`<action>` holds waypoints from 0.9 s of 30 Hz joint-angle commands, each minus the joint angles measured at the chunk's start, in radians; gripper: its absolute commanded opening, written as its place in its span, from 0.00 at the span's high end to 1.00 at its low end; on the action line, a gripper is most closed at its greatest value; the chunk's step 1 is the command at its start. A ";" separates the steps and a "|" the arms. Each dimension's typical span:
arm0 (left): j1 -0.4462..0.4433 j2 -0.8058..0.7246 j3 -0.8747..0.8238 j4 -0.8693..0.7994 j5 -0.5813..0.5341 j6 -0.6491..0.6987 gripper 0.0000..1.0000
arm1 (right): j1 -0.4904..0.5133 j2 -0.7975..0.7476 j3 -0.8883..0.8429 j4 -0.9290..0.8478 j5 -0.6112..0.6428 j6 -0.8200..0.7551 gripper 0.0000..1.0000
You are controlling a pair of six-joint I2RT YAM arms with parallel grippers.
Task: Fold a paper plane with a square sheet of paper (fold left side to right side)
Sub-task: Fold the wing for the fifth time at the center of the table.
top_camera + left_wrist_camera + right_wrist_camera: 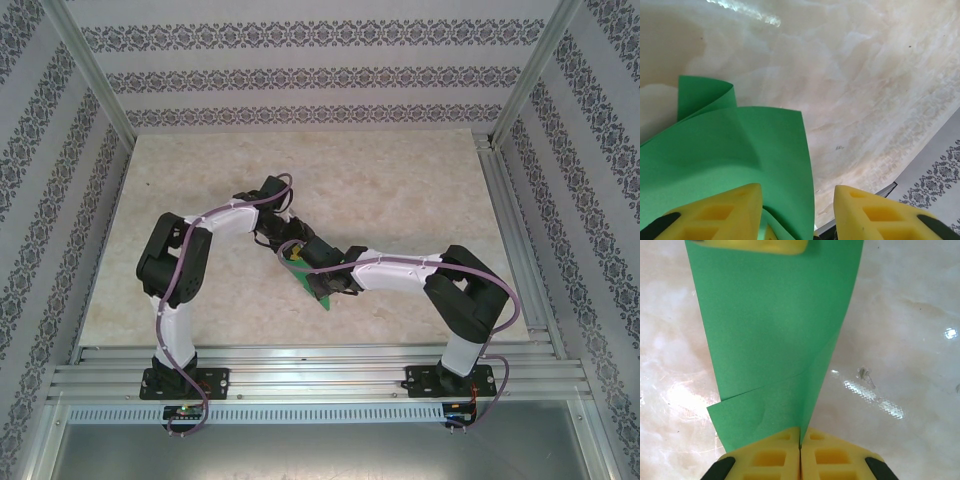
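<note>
One square sheet of paper (775,330), bright green, lies near the middle of the table (400,190), between the two grippers. It is folded over itself. In the right wrist view a lower layer peeks out at the bottom left, and a slanted edge runs from the near tip up to the right. In the left wrist view a flap at the far left curls up off the table. The right gripper (800,432) has its yellow fingers pressed together, pinching the near tip of the paper. The left gripper (796,189) has its fingers spread apart, with the paper's right edge lying in the gap. Around the paper the pale table is wide open, with lots of room at the far side and on both sides.
</note>
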 commanded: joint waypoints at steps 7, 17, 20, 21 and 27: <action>-0.020 0.028 0.028 -0.059 0.030 0.045 0.82 | 0.017 -0.002 0.005 0.007 0.012 -0.011 0.92; -0.019 0.019 0.037 -0.071 0.031 0.058 1.00 | 0.017 -0.007 0.000 0.004 0.009 -0.012 0.88; -0.019 0.012 0.037 -0.074 0.031 0.061 1.00 | 0.017 -0.030 -0.007 0.009 -0.008 -0.012 0.75; -0.018 0.007 0.034 -0.073 0.031 0.062 1.00 | 0.017 -0.042 -0.009 0.009 -0.016 -0.014 0.72; -0.013 -0.031 0.016 -0.069 0.013 0.122 1.00 | -0.013 -0.195 -0.104 0.082 -0.159 -0.014 0.52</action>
